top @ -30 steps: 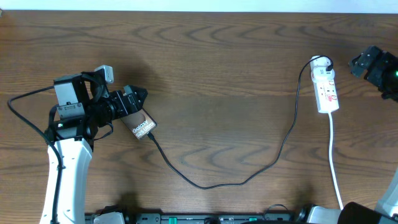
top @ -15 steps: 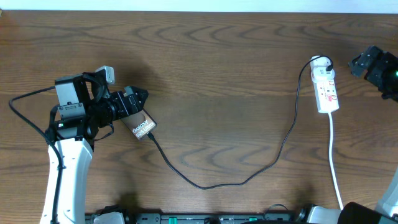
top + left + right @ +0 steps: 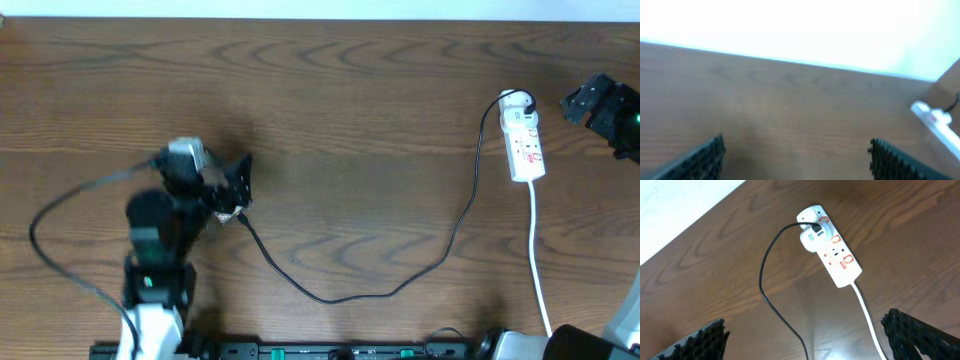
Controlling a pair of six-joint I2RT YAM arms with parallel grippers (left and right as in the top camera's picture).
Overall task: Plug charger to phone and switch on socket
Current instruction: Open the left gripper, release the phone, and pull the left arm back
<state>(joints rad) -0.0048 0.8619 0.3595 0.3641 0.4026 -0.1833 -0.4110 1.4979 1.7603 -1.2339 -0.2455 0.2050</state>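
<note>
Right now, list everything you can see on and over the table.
table: one, brown wood, under everything.
socket: one, white with red marks, right side of the table.
cord: one, white, from the socket to the near edge.
charger: one, thin black cable, from the socket's far end across to the phone.
phone: one, dark, left side, mostly hidden under the left gripper.
left gripper: one, black fingers, open, over the phone.
right gripper: one, black fingers, open, at the right edge near the socket.
</note>
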